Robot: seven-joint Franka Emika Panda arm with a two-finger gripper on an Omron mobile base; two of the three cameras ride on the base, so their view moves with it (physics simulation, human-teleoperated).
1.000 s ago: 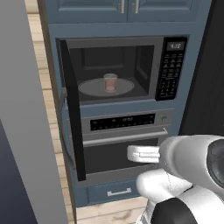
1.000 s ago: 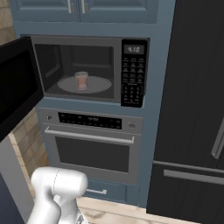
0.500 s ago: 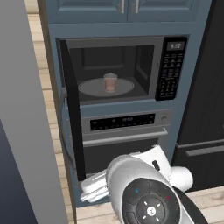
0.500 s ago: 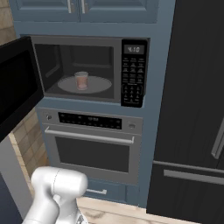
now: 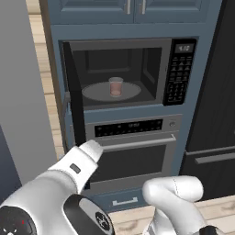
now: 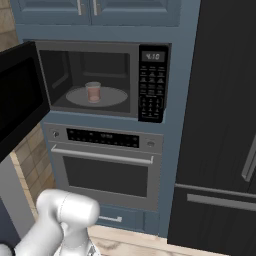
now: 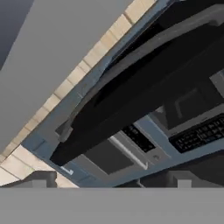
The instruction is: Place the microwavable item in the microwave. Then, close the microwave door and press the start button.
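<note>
Over on the left, the microwave door [image 6: 20, 97] hangs swung wide open, its edge seen end-on in the hand view as a long dark slab [image 7: 144, 94] slanting across just ahead of the gripper [image 7: 109, 180]. Only the dark stubs of the finger tips [image 7: 41, 178] peek up at the bottom there, so whether the gripper is spread or pinched I cannot tell; nothing shows between them. The camera points at the door, which looks like lining up for the push to shut it. Moving right, beyond the door from the gripper, the glass tumbler [image 5: 115, 86] stands upright at the middle of the turntable [image 5: 94, 92] inside the microwave [image 6: 131, 50], so placing looks done. Farther right sits the keypad [image 6: 150, 95], start button not pressed yet by my reckoning.
</note>
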